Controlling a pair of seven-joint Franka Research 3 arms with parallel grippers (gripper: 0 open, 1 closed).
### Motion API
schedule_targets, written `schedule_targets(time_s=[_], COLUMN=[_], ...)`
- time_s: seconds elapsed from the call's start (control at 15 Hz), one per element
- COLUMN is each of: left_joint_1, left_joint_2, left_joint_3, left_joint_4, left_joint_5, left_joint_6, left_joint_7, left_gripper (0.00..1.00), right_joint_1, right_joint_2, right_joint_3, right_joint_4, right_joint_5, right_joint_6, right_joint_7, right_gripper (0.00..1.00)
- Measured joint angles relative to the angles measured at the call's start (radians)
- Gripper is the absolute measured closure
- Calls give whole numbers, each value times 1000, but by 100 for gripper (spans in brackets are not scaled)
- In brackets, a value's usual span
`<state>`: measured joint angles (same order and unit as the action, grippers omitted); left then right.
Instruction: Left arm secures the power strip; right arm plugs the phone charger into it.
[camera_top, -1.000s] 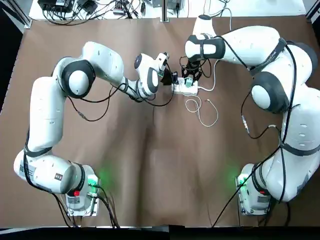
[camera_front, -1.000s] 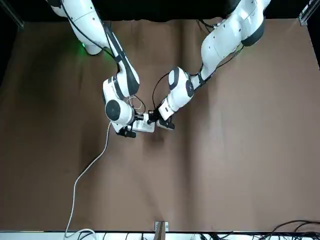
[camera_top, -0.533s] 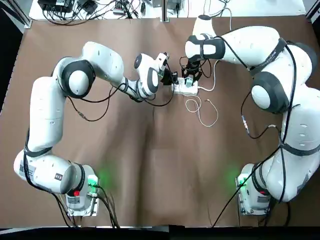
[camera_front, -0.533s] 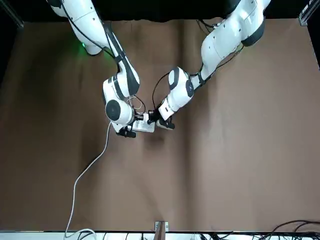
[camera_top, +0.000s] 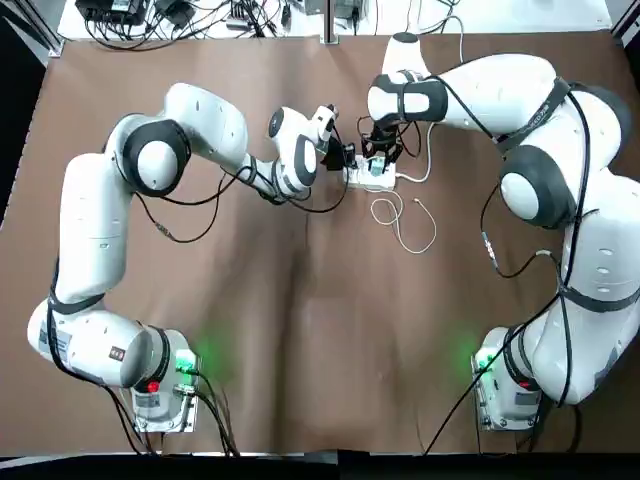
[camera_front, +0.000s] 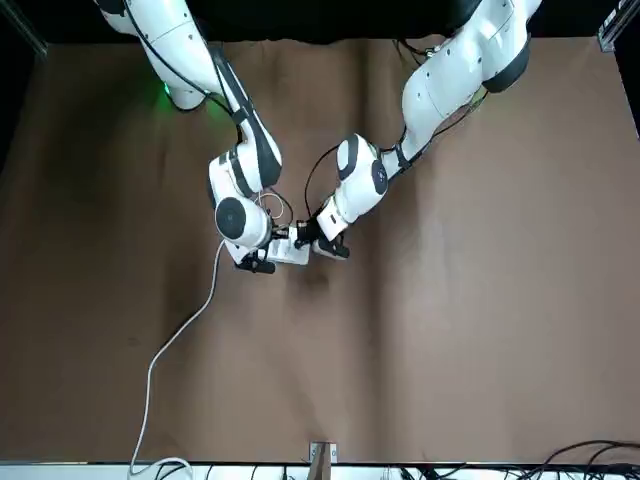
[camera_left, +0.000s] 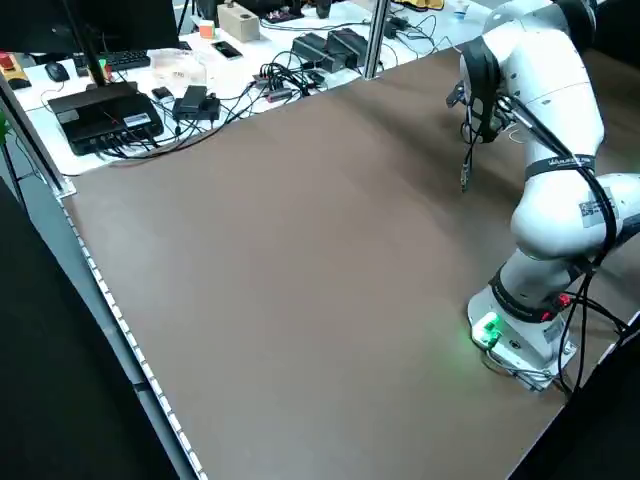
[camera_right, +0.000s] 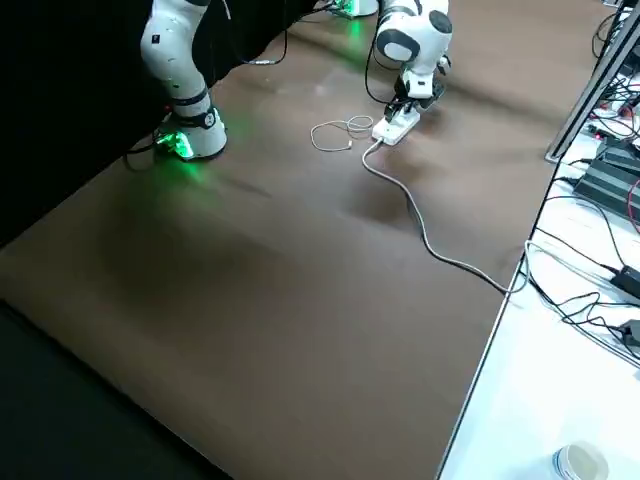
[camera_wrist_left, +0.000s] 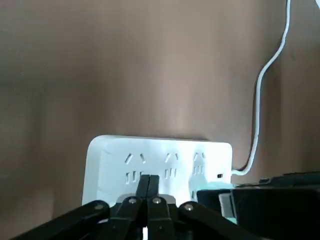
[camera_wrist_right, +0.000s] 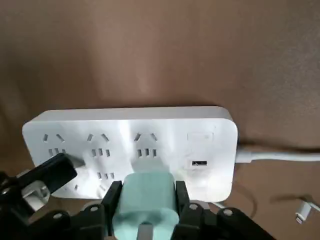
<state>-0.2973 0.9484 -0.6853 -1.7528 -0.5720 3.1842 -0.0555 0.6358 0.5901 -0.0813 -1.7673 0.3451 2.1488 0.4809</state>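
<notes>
Brown tabletop (camera_top: 320, 320) stretches under both my arms, with the white power strip (camera_wrist_right: 130, 145) lying flat well in from its far edge. My left gripper (camera_wrist_left: 148, 200) has its fingers pressed together, tips resting on the strip's socket face at one end. My right gripper (camera_wrist_right: 144, 205) clamps the teal phone charger (camera_wrist_right: 144, 202), its front against a socket beside the USB port. The charger's thin white cable (camera_top: 405, 222) loops on the table just beside the strip.
</notes>
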Motion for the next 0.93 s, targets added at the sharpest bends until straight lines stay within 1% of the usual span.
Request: schedule_targets(time_s=[0.53,0.93], left_joint_1=[0,0], left_joint_2=[0,0], left_joint_3=[0,0], left_joint_4=[0,0], left_joint_5=[0,0], left_joint_6=[0,0], left_joint_7=[0,0], left_gripper=[99,99], right_joint_1=[13,28], right_joint_2=[6,13], right_joint_3=[-1,-1], right_joint_4=[7,10], right_joint_5=[-36,-78], right_joint_6=[2,13], right_joint_7=[2,62], right_gripper=[52,52])
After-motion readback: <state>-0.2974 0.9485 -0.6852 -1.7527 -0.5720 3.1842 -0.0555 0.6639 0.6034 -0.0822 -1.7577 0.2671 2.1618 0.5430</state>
